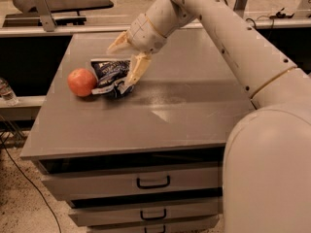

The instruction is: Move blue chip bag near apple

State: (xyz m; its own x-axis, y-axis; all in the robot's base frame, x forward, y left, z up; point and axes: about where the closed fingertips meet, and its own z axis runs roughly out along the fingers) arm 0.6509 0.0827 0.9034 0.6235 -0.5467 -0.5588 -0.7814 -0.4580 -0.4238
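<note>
The blue chip bag [108,74] lies crumpled on the grey tabletop [184,106], its left edge touching or almost touching the red-orange apple [81,82]. My gripper [119,66] hangs over the bag's right end with its two pale fingers spread apart. One finger [118,43] points left above the bag. The other [135,72] points down at the bag's right edge. The gripper is open and holds nothing.
The tabletop tops a cabinet with several drawers and dark handles [153,182]. My large white arm [272,144] fills the right side. A bottle [6,92] stands on a lower ledge at the left. Another bench [63,1] is behind.
</note>
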